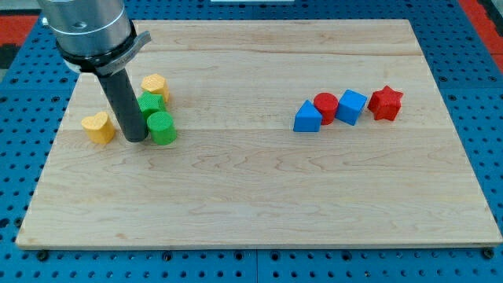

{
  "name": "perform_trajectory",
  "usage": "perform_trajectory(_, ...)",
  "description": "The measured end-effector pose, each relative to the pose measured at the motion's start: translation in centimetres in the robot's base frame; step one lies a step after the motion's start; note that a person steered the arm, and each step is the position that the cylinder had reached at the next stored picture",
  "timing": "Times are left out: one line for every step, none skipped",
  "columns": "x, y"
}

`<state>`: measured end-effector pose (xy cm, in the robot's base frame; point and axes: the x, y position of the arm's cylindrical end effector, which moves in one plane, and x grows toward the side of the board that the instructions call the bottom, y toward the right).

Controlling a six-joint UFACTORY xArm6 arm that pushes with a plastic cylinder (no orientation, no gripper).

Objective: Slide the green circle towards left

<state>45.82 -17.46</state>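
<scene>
The green circle [162, 127] sits on the wooden board [259, 196] at the view's left. My tip [135, 138] rests on the board right against the green circle's left side. A second green block [151, 104], shape unclear, lies just above the circle, partly hidden by the rod. A yellow block [155, 85] lies above that. A yellow heart [99, 126] lies to the left of my tip.
At the view's right a row of blocks stands close together: a blue triangle [307, 117], a red circle [325, 104], a blue cube [351, 107] and a red star [386, 102]. The board lies on a blue perforated table [487, 94].
</scene>
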Motion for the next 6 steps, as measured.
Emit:
perform_trajectory(-0.7, -1.2)
perform_trajectory(-2.1, 1.2)
perform_trajectory(1.1, 11.6)
perform_trajectory(4.8, 21.6)
perform_trajectory(6.3, 30.2)
perform_trajectory(7.0, 30.0)
